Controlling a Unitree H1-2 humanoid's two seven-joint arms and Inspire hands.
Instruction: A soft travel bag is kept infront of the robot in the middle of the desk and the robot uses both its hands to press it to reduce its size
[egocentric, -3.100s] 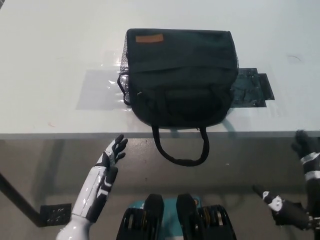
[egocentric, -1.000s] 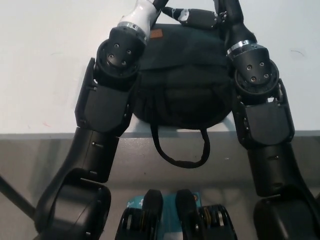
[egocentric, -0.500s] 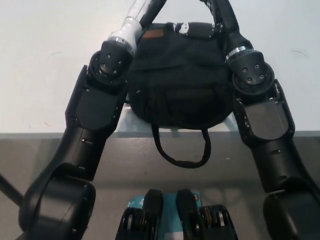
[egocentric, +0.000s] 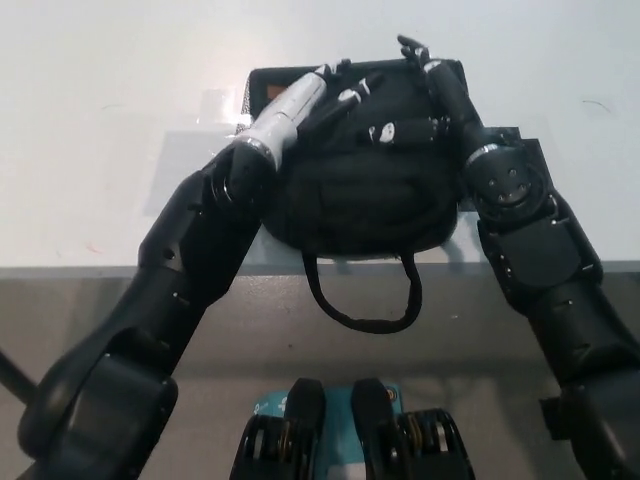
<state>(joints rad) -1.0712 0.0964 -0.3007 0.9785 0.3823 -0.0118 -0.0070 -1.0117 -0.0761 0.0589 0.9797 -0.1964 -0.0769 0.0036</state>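
While both lie on the travel bag (egocentric: 360, 190), left hand (egocentric: 345, 95) spread flat, right hand (egocentric: 400, 125) fingers apart.

Three seconds ago both hands were in front of the desk edge. Since then both arms have swung out over the bag (egocentric: 360, 200), and in the last half second they drew back toward the robot, so the left hand (egocentric: 335, 95) and right hand (egocentric: 410, 125) now lie on the bag's top.
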